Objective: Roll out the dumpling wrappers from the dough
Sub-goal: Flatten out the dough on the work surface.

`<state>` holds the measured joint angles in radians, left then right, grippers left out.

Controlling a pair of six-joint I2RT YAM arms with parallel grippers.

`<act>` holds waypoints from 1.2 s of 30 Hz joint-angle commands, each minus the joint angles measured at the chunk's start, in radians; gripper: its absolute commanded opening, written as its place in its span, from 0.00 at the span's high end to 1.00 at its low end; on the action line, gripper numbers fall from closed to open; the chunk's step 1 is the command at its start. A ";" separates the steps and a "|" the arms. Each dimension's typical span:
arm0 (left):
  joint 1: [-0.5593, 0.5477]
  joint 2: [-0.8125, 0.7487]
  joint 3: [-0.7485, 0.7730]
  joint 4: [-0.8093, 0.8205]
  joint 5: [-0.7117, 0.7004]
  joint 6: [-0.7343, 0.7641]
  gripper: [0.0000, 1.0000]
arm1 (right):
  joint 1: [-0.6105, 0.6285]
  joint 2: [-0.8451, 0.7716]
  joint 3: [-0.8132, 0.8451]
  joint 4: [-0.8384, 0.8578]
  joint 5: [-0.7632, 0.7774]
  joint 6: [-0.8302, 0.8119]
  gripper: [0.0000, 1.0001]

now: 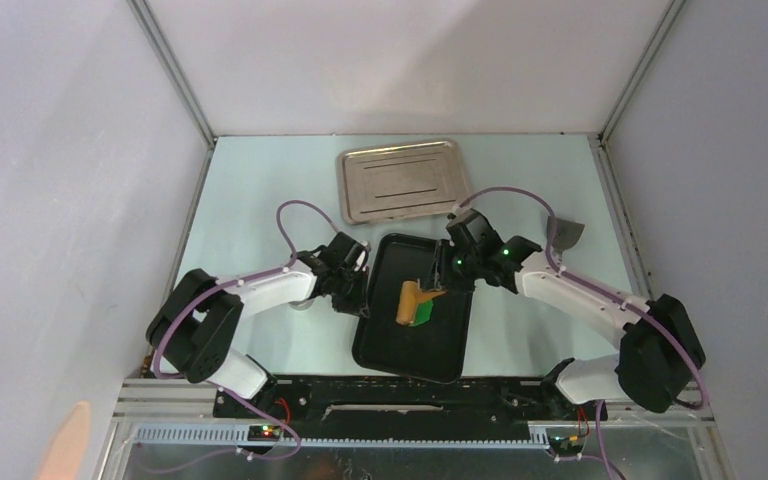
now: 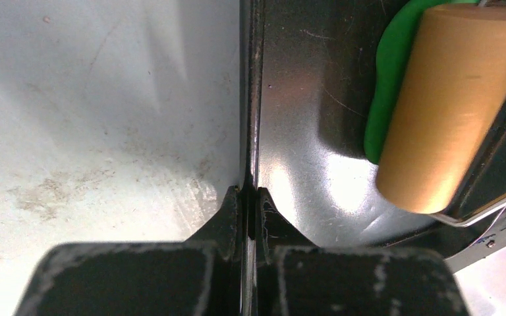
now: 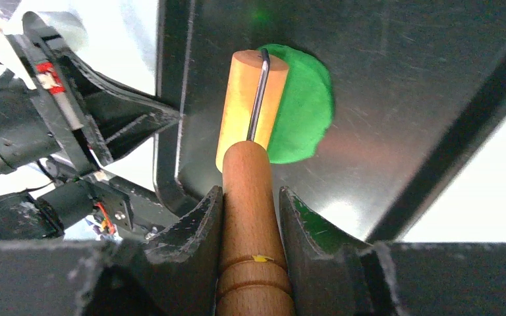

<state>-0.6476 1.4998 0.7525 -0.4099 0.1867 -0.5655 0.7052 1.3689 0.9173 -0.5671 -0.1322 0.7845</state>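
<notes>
one dough point(image 3: 305, 112) under roller point(image 3: 244, 99) gripped by right tool point(image 3: 250, 195); left tool point(image 2: 251, 195) clamped on tray point(image 2: 253, 99) rim.

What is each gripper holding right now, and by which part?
Right gripper: the roller, by its wooden handle. Left gripper: the tray, pinched at its left rim.

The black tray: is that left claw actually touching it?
Touching. The left wrist view shows the left gripper shut on the tray, its rim pinched between the two fingers with no gap.
</notes>
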 commanded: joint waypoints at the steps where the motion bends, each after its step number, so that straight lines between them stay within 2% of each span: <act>1: 0.005 -0.036 0.056 0.003 0.011 0.013 1.00 | 0.055 0.193 -0.099 -0.184 0.179 -0.034 1.00; 5: 0.005 -0.040 0.052 0.000 0.007 0.016 1.00 | 0.066 0.168 -0.139 -0.193 0.193 -0.018 1.00; 12: 0.005 -0.038 0.047 0.007 0.014 0.015 1.00 | 0.021 -0.008 -0.140 -0.275 0.193 -0.047 1.00; 19: 0.005 -0.036 0.047 0.006 0.013 0.018 1.00 | 0.035 -0.081 -0.011 -0.241 0.039 -0.155 1.00; 25: 0.005 -0.027 0.059 0.003 0.015 0.039 1.00 | -0.007 -0.119 0.099 -0.258 0.007 -0.255 1.00; 36: 0.002 0.094 0.222 -0.025 0.052 0.096 1.00 | -0.094 -0.195 0.110 -0.225 -0.008 -0.357 1.00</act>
<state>-0.6476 1.5837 0.8925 -0.4706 0.1986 -0.4934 0.6167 1.2427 0.9771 -0.8337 -0.1265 0.4778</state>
